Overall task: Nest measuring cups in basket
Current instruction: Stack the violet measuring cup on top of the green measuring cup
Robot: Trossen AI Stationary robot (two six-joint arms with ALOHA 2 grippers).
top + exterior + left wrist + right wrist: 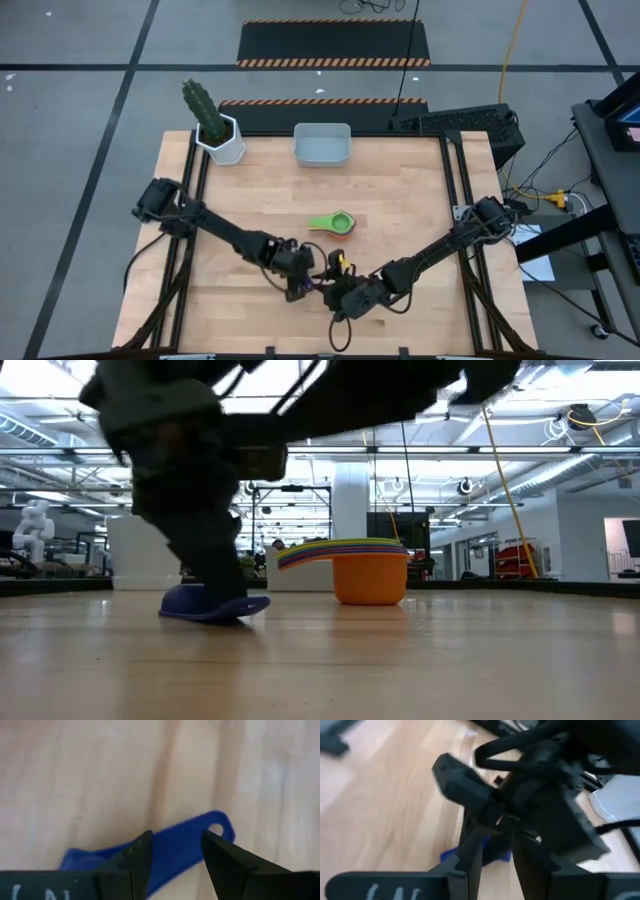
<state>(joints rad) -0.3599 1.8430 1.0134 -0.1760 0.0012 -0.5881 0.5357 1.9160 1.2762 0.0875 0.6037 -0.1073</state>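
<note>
Left gripper point(172, 857) part open around dark blue cup point(175, 850) handle – cup on table point(400, 200). Right gripper point(495, 860) just beside – jaws part open.

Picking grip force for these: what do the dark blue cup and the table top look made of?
Dark blue cup: likely plastic, smooth, evenly coloured, with a thin flat handle and hang hole. Table top: pale wood, seemingly matte, showing grain and plank seams.
</note>
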